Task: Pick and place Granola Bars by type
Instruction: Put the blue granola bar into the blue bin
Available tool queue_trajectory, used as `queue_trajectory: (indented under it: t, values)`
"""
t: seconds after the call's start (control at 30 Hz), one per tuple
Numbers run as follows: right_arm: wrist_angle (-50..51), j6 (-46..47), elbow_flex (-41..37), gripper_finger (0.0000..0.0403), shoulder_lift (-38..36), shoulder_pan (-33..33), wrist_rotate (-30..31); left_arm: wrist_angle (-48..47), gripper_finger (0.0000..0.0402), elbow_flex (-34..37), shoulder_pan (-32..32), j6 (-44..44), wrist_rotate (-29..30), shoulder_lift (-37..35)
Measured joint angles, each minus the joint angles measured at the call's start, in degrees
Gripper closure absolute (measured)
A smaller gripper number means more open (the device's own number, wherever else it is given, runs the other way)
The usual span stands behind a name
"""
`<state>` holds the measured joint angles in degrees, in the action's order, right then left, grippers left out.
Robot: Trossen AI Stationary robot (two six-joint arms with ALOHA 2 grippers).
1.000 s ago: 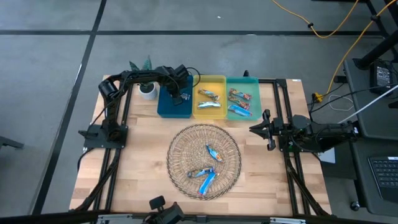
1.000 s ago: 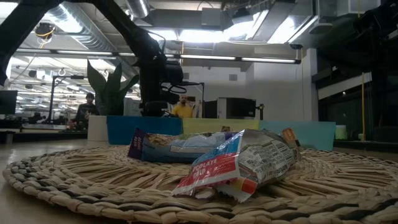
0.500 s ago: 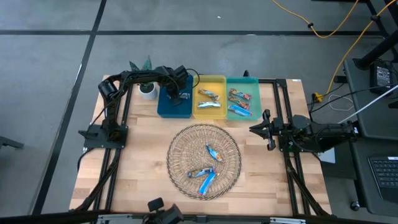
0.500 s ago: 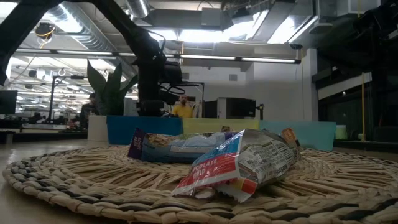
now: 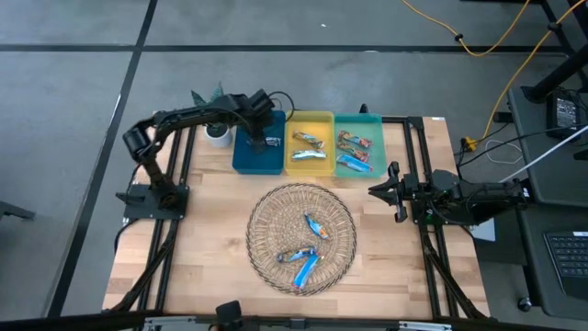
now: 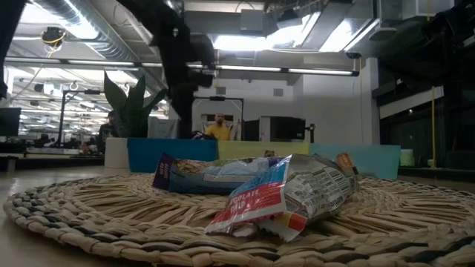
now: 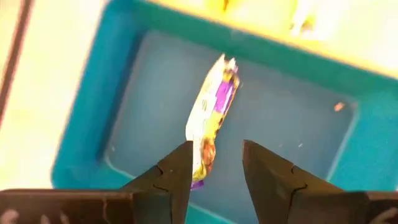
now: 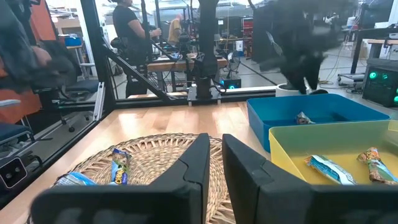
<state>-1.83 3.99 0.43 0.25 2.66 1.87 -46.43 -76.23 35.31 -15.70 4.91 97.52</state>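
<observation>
Purple-and-yellow foil marks the wrapped granola bar that lies loose on the floor of the blue rectangular plastic tray, and our left pincer hangs just above it, its two dark fingers parted with nothing between them. We judge this to be the release step: the bar is down in its tray and free. Beside it, the yellow tray holds two bars and the teal tray holds three. Three more shiny wrapped bars wait on the round woven wicker mat in the middle of the light wooden desk, one bright blue, the others silvery-blue.

Our right pincer hovers high at the right edge of the desk, near the mat, fingers nearly together and empty.

Next, we think, one arm must reach over the mat, pick a single bar cleanly off the uneven weave, and match its wrapper to the right tray.
</observation>
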Motion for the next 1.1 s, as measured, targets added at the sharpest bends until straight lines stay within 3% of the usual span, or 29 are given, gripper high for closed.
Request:
queue_trajectory:
  t: [0.27, 0.6, 0.9, 1.1]
  values:
    - [0.0, 0.0, 0.0, 0.0354, 0.0, 0.0, 0.0, 1.35, 0.0269, 0.0, -3.0, 0.39, -0.45, -10.43]
    - [0.02, 0.0, 0.0, 0.0354, -0.02, 0.0, 0.0, 4.29, 0.027, 0.0, -9.53, 2.05, -12.15, -21.45]
    - [0.01, 0.0, 0.0, 0.0354, -0.02, 0.02, -0.01, 7.81, 0.027, 0.0, -19.88, 1.2, -20.5, -26.29]
    - [0.01, 0.0, 0.0, 0.0354, 0.0, 0.01, -0.01, 7.71, 0.027, 0.0, -28.76, 1.87, -21.04, -26.67]
